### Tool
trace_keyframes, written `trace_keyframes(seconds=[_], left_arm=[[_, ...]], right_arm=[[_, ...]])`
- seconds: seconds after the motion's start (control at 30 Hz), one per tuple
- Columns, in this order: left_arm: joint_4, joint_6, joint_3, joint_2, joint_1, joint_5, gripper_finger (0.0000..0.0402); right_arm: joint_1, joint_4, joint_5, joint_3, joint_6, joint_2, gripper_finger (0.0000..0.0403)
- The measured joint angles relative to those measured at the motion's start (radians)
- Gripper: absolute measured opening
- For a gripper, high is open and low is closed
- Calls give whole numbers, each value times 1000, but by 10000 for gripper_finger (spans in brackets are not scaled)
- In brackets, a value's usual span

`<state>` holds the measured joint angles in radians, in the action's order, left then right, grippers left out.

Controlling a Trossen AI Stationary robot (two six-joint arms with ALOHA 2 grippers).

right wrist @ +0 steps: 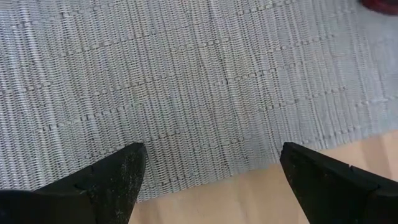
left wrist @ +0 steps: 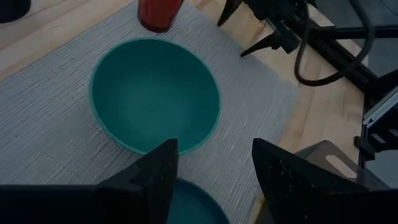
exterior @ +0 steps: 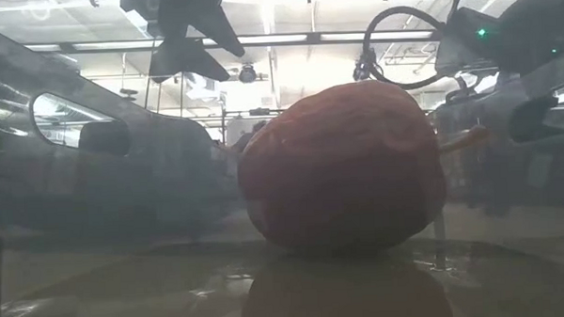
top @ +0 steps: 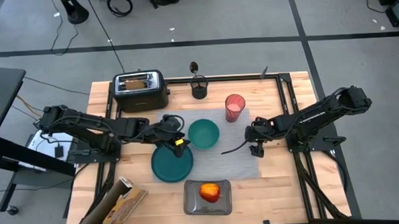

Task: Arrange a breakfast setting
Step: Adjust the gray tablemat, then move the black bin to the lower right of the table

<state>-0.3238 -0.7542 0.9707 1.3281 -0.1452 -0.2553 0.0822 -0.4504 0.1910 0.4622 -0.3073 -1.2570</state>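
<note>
While hovering open and empty over the round teal plate [top: 172, 164], left end effector [top: 176, 141] risked clipping the smaller teal bowl [top: 203, 133] just beside; right end effector [top: 255, 140], open at the grey woven placemat [top: 242, 165] edge, could snag the weave

Teal bowl [top: 203, 133], plate [top: 172, 164], apparently upright cup [top: 234, 108] on placemat [top: 246, 165].

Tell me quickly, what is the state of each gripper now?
Left gripper: open, holding nothing, over the plate beside the bowl.
Right gripper: open, holding nothing, over the placemat edge.
</note>
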Motion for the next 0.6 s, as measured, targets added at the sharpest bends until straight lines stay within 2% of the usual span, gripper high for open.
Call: trace_keyframes(seconds=[0.1, 0.2, 0.33, 0.47, 0.6], left_arm=[[89, -1, 0, -14, -9, 15, 212], [250, 14, 4, -33, -42, 22, 205], [265, 19, 2, -56, -92, 26, 189], [275, -7, 6, -70, -162, 16, 177], [333, -34, 5, -44, -263, -35, 174]], right_arm=[[23, -102, 17, 69, 16, 37, 374], [61, -268, 30, 177, 16, 74, 374], [137, -405, 49, 350, 1, 97, 374], [226, -409, 54, 492, -52, 78, 374], [338, -354, 56, 608, -123, 5, 373]])
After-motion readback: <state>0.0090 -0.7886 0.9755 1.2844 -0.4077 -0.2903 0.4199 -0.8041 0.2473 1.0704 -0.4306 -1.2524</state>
